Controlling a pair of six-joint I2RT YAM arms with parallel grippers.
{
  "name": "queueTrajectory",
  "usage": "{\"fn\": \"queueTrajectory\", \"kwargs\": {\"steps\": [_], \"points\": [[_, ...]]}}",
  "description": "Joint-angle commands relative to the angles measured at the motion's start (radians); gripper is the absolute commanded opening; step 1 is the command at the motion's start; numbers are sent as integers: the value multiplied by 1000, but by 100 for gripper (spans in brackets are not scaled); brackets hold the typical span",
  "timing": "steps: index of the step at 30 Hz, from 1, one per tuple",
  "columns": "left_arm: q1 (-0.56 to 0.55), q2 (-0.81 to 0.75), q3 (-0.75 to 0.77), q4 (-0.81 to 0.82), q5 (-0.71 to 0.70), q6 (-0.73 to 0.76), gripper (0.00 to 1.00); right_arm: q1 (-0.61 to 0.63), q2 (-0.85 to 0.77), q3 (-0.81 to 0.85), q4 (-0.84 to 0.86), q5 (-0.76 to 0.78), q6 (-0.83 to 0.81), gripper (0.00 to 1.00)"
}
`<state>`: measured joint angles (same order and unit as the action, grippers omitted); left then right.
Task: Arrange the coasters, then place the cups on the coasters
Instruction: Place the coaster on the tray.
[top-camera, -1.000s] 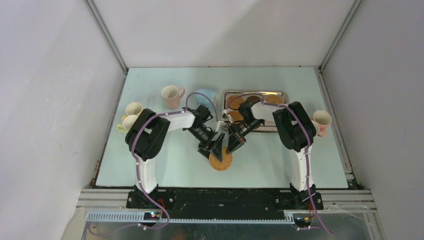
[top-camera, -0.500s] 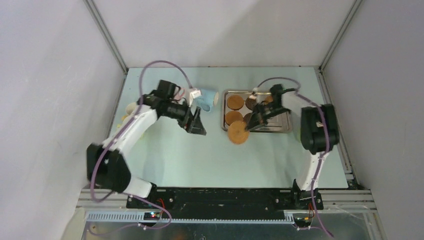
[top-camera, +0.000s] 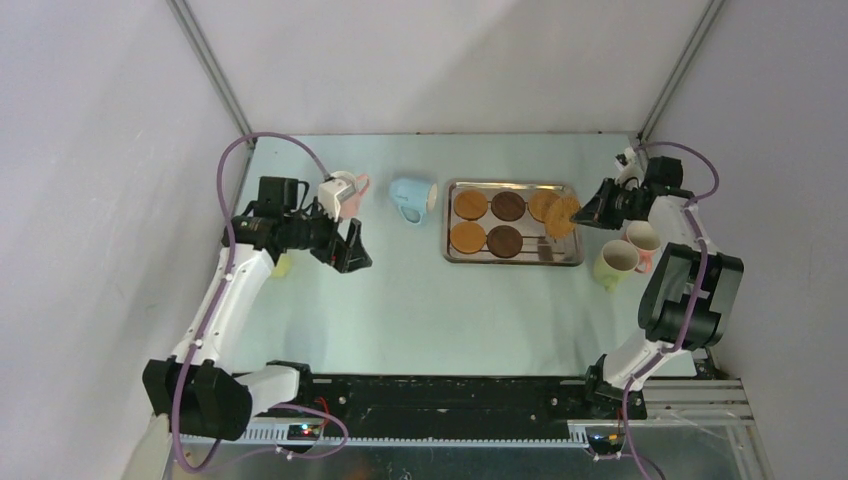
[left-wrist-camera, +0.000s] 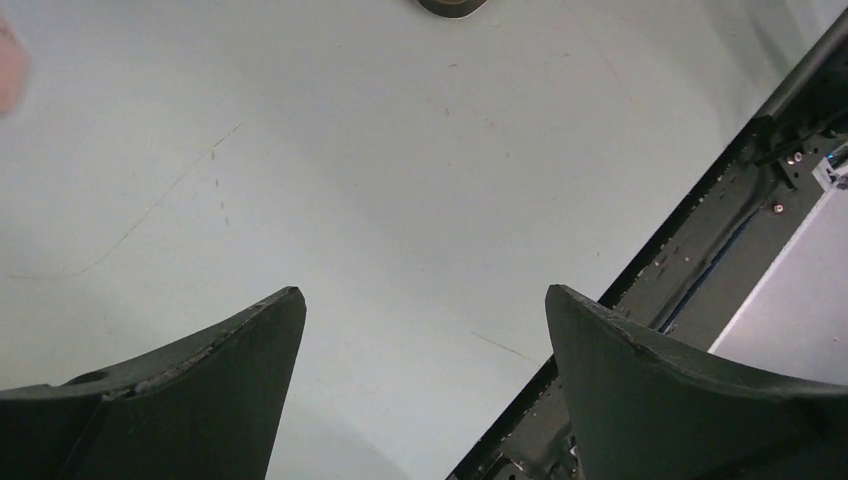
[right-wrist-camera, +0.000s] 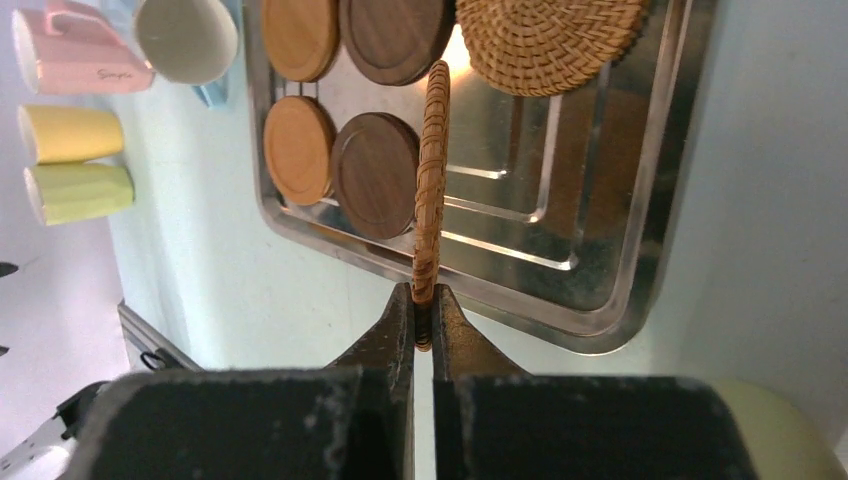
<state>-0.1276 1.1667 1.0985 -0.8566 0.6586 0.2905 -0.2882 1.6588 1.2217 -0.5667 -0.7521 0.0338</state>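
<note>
Left claw (top-camera: 349, 246) is nearest, over the left half of the worktop (top-camera: 420, 310). Its fingers are spread wide with nothing between them. Its wrist cam shows mostly bare pale-green surface under the left claw (left-wrist-camera: 425, 300).

Yellow cup (top-camera: 283, 266) pokes out just beside that arm and is mostly hidden.

On the right side, the light green cup (top-camera: 615, 263) sits just off the right end of the steel tray (top-camera: 566, 256). The pink cup (top-camera: 645, 239) is right behind it; can't tell if they touch.

Right claw (top-camera: 586, 212) is clamped tight on a woven coaster (top-camera: 563, 216). It grips the coaster by the rim and holds it tilted over the tray's right part. Wrist cam confirms it: right claw (right-wrist-camera: 423, 300) is pinched on the woven coaster (right-wrist-camera: 432, 180). Can't tell whether the coaster's far edge touches the tray (right-wrist-camera: 560, 290).

Lying flat in the tray:
- two tan wooden coasters (top-camera: 470, 204) at the left end
- two dark brown coasters (top-camera: 508, 205) next to them
- second woven coaster (top-camera: 543, 204) towards the far right

Farthest out, the light blue cup (top-camera: 412, 197) lies on its side just left of the tray, mouth toward it. The second pink cup (top-camera: 345, 190) is further left, behind the left claw.
</note>
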Motion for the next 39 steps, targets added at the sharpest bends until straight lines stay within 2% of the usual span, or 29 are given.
{"fn": "queueTrajectory", "kwargs": {"steps": [1,28,33,35,36,38,39], "points": [[26,-19,-1,14,-19,42,98,-7,6,-2,44,87,31,0],[25,3,-39,34,-8,41,98,70,143,28,-45,83,-28,0],[24,-14,-42,38,-16,38,98,71,114,42,-81,75,-31,0],[25,-17,-41,37,-14,37,98,71,93,45,-99,79,-30,11],[24,-19,-43,37,-14,37,98,76,86,46,-115,94,-30,22],[24,-24,-43,37,-10,37,98,91,72,47,-155,135,-64,38],[24,-26,-43,38,-8,38,98,96,67,46,-169,146,-86,42]]}}
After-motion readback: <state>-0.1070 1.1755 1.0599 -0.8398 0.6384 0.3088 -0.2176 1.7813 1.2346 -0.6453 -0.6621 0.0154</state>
